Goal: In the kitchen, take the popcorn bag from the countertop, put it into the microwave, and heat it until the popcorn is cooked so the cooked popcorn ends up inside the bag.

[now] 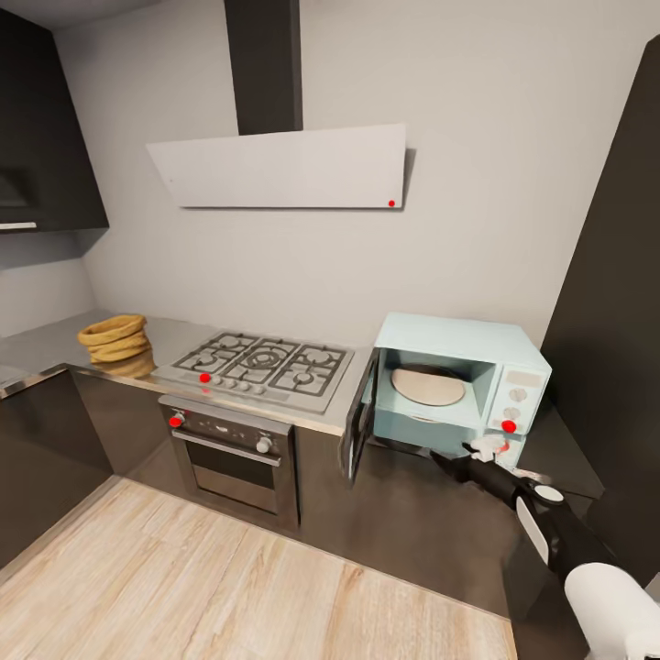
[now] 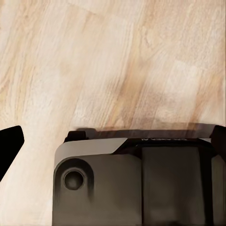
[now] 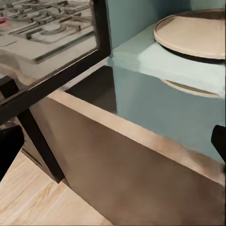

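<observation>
The tan popcorn bag (image 1: pixel 114 339) sits on the steel countertop (image 1: pixel 37 353) at the far left, beside the gas hob. At the right end stands the mint-blue microwave (image 1: pixel 513 353) with its door (image 1: pixel 359 426) swung open and a bare cream turntable (image 1: pixel 428 386) inside. My right gripper (image 1: pixel 486 449) hovers just in front of the microwave's lower right corner, open and empty. In the right wrist view the open door (image 3: pixel 56 80), the turntable (image 3: pixel 193 33) and the mint body (image 3: pixel 155 94) are close ahead. My left gripper (image 2: pixel 113 141) hangs open over the floor.
A gas hob (image 1: pixel 261 367) lies between the bag and the microwave, with a built-in oven (image 1: pixel 234 449) below and a slanted white hood (image 1: pixel 284 165) above. A tall dark cabinet (image 1: pixel 614 275) flanks the microwave on the right. Wooden floor (image 1: pixel 183 587) spreads in front.
</observation>
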Motion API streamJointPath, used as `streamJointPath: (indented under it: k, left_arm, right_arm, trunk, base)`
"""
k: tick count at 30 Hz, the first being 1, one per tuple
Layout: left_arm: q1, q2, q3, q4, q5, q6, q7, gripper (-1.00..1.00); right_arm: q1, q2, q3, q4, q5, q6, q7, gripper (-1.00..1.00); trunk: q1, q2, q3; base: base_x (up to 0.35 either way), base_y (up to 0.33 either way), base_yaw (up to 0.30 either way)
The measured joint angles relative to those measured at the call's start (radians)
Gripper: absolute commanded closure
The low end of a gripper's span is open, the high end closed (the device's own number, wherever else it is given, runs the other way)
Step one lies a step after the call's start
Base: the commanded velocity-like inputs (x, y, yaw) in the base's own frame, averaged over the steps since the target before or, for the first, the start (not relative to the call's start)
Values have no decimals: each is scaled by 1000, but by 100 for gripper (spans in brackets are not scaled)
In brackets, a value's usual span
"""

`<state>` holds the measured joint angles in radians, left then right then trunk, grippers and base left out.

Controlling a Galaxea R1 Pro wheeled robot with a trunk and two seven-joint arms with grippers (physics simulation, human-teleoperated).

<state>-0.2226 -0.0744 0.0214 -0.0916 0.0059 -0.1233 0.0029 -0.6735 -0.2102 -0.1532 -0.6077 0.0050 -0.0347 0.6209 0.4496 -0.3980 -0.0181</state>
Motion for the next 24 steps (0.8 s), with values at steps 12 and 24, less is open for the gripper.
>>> streamJointPath:
  k: [12,24]
  left_arm:
    - [-1,0,4,0,0,-5,1,-100]
    - [-1,0,4,0,0,-11,1,-100]
  right_arm:
    - [46,-11,-6,-27,20,5,-27,-100]
    - [85,-9,-5,-17,18,2,-35,-100]
  trunk:
    - [1,0,0]
    - [0,0,0]
  base:
    - [-201,-41,0]
    - [-151,-2,0]
